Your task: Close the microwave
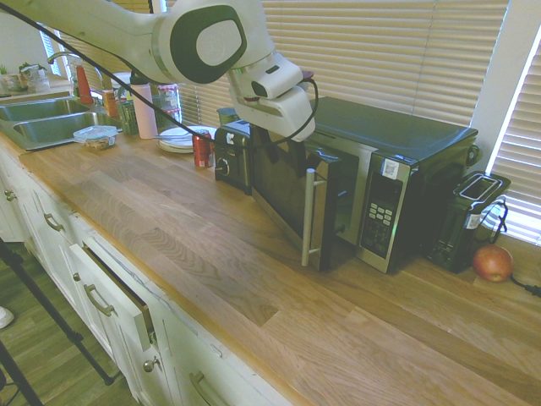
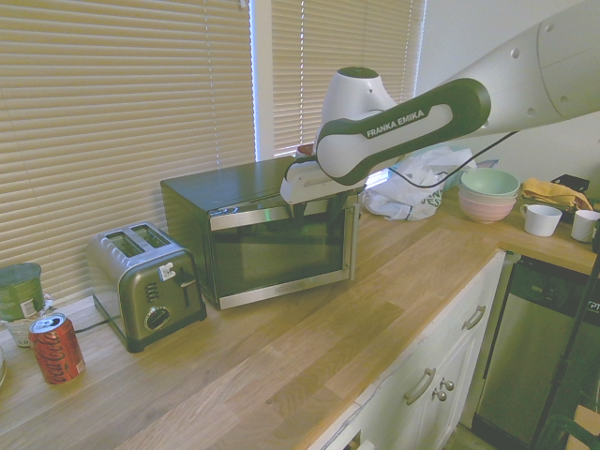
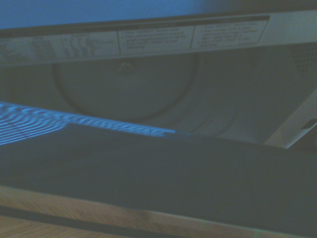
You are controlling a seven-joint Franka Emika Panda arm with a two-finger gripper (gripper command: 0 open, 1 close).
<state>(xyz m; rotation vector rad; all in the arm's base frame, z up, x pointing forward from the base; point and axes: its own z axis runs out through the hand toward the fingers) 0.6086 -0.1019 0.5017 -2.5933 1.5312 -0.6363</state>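
Across a wooden counter point(image 1: 177, 220), from left to right in the first exterior view, a sink point(image 1: 55, 123), a lidded tub point(image 1: 95, 137), a pink bottle point(image 1: 144, 111), stacked plates point(image 1: 176, 140) and a red can point(image 1: 202, 149) line the approach to a toaster point(image 1: 232, 158). The toaster stands just beside the hinge side of the microwave point(image 1: 389, 139), the nearest neighbor to its door point(image 1: 292, 190). Below the counter, a drawer point(image 1: 116, 296) juts out.

The microwave sits by the window blinds point(image 1: 380, 51), its long axis running along the counter and its front facing the counter's open edge. Its door hangs ajar, angled outward, the upright handle point(image 1: 308, 217) at the free edge and the keypad point(image 1: 382, 211) to the right. My gripper point(image 2: 317, 216) reaches down at the door's top, fingers parted; I cannot tell whether they touch it. From my wrist, the gap shows a round turntable point(image 3: 126, 89) inside. To the microwave's right stand a small black appliance point(image 1: 467, 222) and, by its base, an onion point(image 1: 493, 263).
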